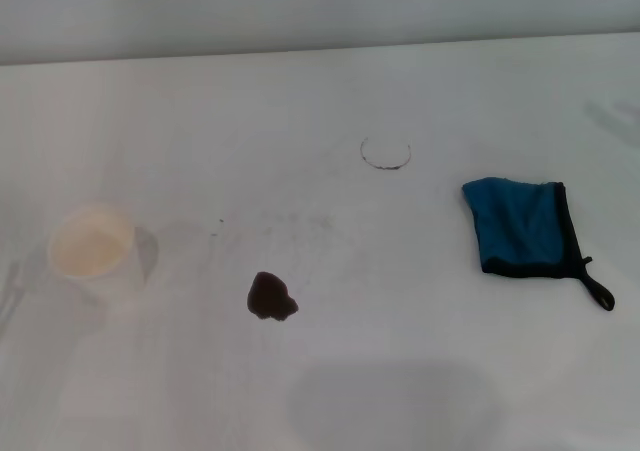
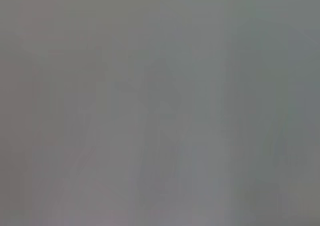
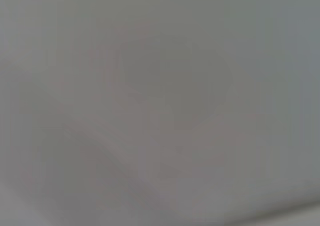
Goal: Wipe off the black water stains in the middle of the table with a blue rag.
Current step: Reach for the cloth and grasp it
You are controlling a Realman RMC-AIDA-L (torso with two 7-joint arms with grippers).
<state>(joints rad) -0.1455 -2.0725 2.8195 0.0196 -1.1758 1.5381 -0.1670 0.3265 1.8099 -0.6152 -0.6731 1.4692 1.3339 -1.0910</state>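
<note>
while perhaps untouched, blue rag [image 1: 520, 227] beside black water stains [image 1: 271, 297]

Right wrist view: plain pale grey-white surface [image 3: 160, 105] fills the frame; faint darker shading at centre; thin lighter edge at lower right corner.

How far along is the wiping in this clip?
Nothing looks done: the dark blob and the thin ring outline are both still on the table. Nothing is in hand; the blue rag lies untouched on the robot's right, and neither gripper is in view. Picking up the rag and wiping both stains remain.
</note>
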